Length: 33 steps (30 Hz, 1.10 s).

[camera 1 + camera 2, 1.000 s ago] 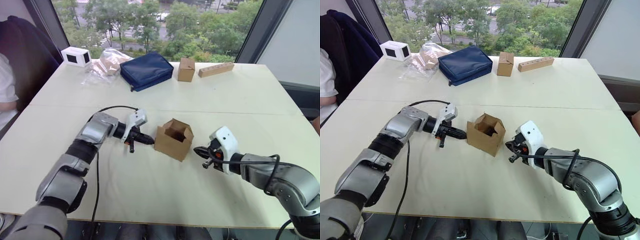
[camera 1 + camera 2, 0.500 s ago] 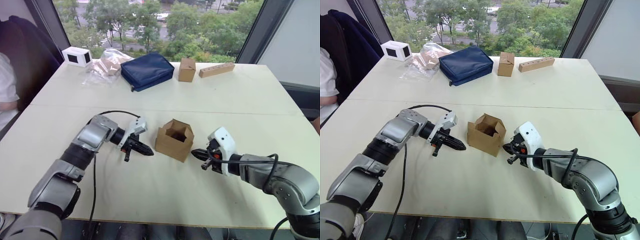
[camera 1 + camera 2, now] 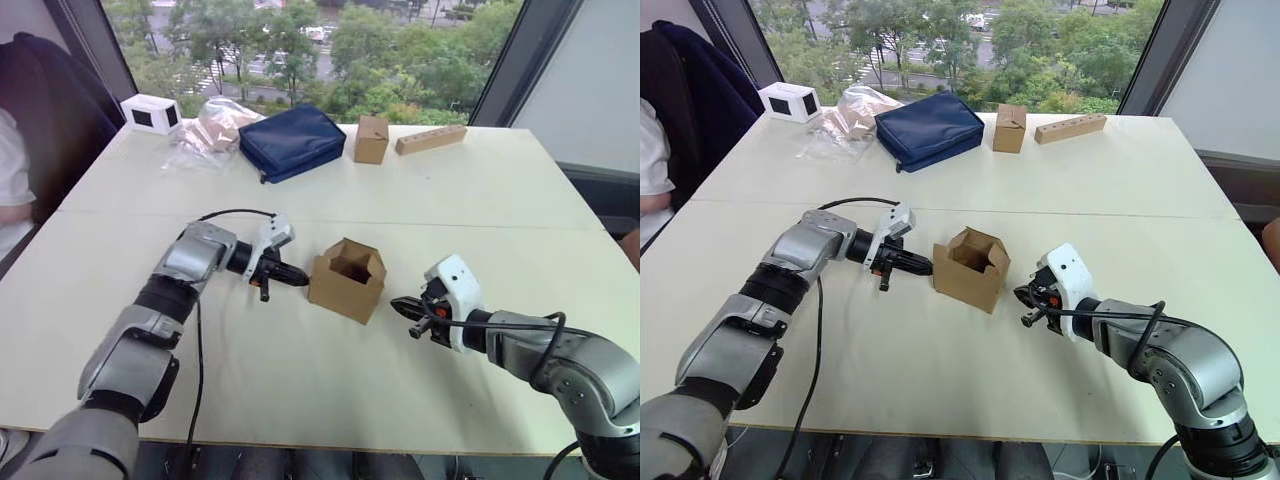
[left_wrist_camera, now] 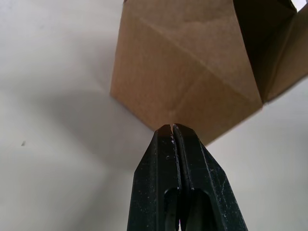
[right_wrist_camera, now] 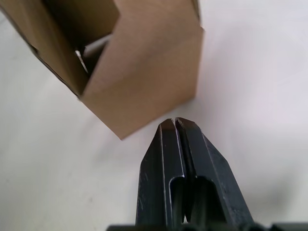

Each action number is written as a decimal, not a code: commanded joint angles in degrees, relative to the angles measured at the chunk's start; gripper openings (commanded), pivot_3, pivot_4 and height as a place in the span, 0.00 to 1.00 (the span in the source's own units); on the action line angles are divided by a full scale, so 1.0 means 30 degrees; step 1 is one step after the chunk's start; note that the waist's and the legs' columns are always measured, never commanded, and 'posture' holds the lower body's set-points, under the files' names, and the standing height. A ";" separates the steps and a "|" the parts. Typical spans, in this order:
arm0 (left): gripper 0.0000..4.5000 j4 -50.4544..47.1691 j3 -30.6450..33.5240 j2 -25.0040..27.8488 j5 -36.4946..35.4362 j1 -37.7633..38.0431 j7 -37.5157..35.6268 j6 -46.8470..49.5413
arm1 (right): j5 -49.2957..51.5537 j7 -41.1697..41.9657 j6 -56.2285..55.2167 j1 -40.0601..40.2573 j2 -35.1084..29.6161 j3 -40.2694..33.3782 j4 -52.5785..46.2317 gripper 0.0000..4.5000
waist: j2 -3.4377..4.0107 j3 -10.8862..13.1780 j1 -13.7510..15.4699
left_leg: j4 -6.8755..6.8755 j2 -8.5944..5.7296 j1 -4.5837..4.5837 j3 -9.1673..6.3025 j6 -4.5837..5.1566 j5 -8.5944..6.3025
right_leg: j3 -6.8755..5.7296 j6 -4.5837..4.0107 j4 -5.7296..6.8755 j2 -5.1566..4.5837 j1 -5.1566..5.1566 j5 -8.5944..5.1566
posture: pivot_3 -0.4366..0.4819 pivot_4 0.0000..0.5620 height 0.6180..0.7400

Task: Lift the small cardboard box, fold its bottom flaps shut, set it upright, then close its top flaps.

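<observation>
The small cardboard box point(image 3: 347, 279) stands on the white table point(image 3: 300, 370) between my two arms, its top flaps point(image 3: 352, 252) standing up around a dark open mouth. Its bottom flaps are hidden underneath. My left gripper point(image 3: 300, 279) is shut and empty, its tips almost touching the box's left side; the left wrist view has those tips point(image 4: 172, 127) at a lower corner of the box point(image 4: 192, 67). My right gripper point(image 3: 399, 303) is shut and empty, a short gap from the box's right side point(image 5: 144, 62).
Along the table's far edge lie a white device point(image 3: 152, 113), a clear plastic bag point(image 3: 212, 125), a navy pouch point(image 3: 293, 141), a smaller sealed brown box point(image 3: 372, 138) and a long wooden block point(image 3: 431, 139). A person in a white sleeve point(image 3: 12, 175) sits at the far left.
My left gripper swung back up toward the box's left side after dipping away half a second ago. My right gripper has drawn slightly back from the box. The box has not moved.
</observation>
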 commanded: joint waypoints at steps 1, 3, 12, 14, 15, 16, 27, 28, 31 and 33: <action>0.00 -0.0448 0.0229 -0.0230 0.0007 -0.0351 -0.0294 0.0063 | 0.0039 -0.0174 -0.0042 -0.0511 0.0671 0.0104 -0.0859 0.00 | 0.0000 0.0000 0.0043 | 0.0000 0.0000 -0.0001 -0.0001 0.0000 0.0000 | -0.0001 0.0000 0.0001 0.0000 0.0000 0.0000 | 0.48 0.27 1.00; 0.00 -0.0816 0.0139 -0.0163 -0.0094 -0.0256 -0.0710 0.0296 | 0.0145 -0.0204 0.0133 -0.0591 0.0959 0.0171 -0.0953 0.00 | 0.0000 0.0000 0.0048 | 0.0000 -0.0002 -0.0001 0.0001 0.0000 0.0000 | 0.0000 0.0000 0.0000 -0.0001 0.0000 0.0000 | 0.48 0.27 1.00; 0.00 -0.2846 -0.0089 0.0147 -0.0646 0.0166 -0.2125 0.2107 | 0.0602 -0.0091 0.0924 -0.0883 0.1723 -0.0031 -0.1071 0.00 | 0.0002 -0.0001 0.0072 | 0.0001 -0.0005 -0.0003 -0.0001 -0.0002 0.0001 | 0.0000 -0.0001 -0.0002 -0.0004 0.0004 0.0000 | 0.48 0.27 1.00; 0.00 -0.3249 -0.0199 0.0172 -0.0670 0.0252 -0.2296 0.2630 | 0.0667 -0.0040 0.1112 -0.0932 0.1761 -0.0137 -0.1093 0.00 | 0.0002 -0.0001 0.0072 | 0.0001 -0.0004 -0.0003 -0.0002 -0.0001 0.0001 | 0.0000 -0.0001 -0.0003 -0.0004 0.0004 0.0000 | 0.48 0.27 1.00; 0.00 -0.3484 -0.0227 0.0184 -0.0709 0.0331 -0.2395 0.2810 | 0.0695 -0.0014 0.1197 -0.0936 0.1772 -0.0207 -0.1106 0.00 | 0.0002 -0.0002 0.0069 | 0.0001 -0.0005 -0.0003 -0.0002 -0.0001 0.0000 | 0.0000 -0.0001 -0.0003 -0.0004 0.0005 0.0000 | 0.48 0.27 1.00; 0.00 -0.3754 -0.0321 0.0233 -0.0668 0.0493 -0.2499 0.2809 | 0.0689 0.0025 0.1273 -0.0940 0.1747 -0.0261 -0.1118 0.00 | 0.0002 -0.0002 0.0066 | 0.0001 -0.0005 -0.0003 -0.0001 0.0000 0.0000 | 0.0001 0.0000 -0.0003 -0.0004 0.0005 0.0000 | 0.48 0.27 1.00; 0.00 -0.4174 -0.0602 0.1022 -0.0061 0.1443 -0.2485 0.2371 | 0.0305 0.0298 0.1633 -0.0939 0.1403 -0.0058 -0.1351 0.00 | 0.0005 -0.0004 0.0058 | 0.0001 -0.0004 -0.0002 -0.0003 0.0000 0.0000 | 0.0002 -0.0001 -0.0001 -0.0006 0.0004 0.0000 | 0.48 0.27 1.00; 0.00 -0.4044 -0.0582 0.1062 -0.0042 0.1405 -0.2461 0.2289 | 0.0250 0.0324 0.1626 -0.0931 0.1362 -0.0037 -0.1356 0.00 | 0.0005 -0.0003 0.0057 | 0.0001 -0.0004 -0.0001 -0.0003 0.0000 0.0000 | 0.0002 -0.0001 -0.0001 -0.0006 0.0004 0.0000 | 0.48 0.27 1.00; 0.00 -0.3692 -0.0387 0.1227 -0.0075 0.1229 -0.2355 0.2113 | 0.0175 0.0543 0.1637 -0.0836 0.1081 -0.0036 -0.1446 0.00 | 0.0005 -0.0003 0.0070 | 0.0001 -0.0004 -0.0002 -0.0004 0.0000 0.0000 | 0.0002 -0.0001 -0.0001 -0.0006 0.0003 0.0000 | 0.48 0.27 1.00; 0.00 -0.3655 -0.0079 0.1364 -0.0269 0.1047 -0.2321 0.2143 | -0.0098 0.0746 0.1501 -0.0726 0.0610 -0.0141 -0.1471 0.00 | 0.0005 -0.0003 0.0074 | 0.0001 -0.0004 -0.0002 -0.0004 0.0000 0.0000 | 0.0002 -0.0001 -0.0002 -0.0006 0.0004 0.0000 | 0.48 0.27 1.00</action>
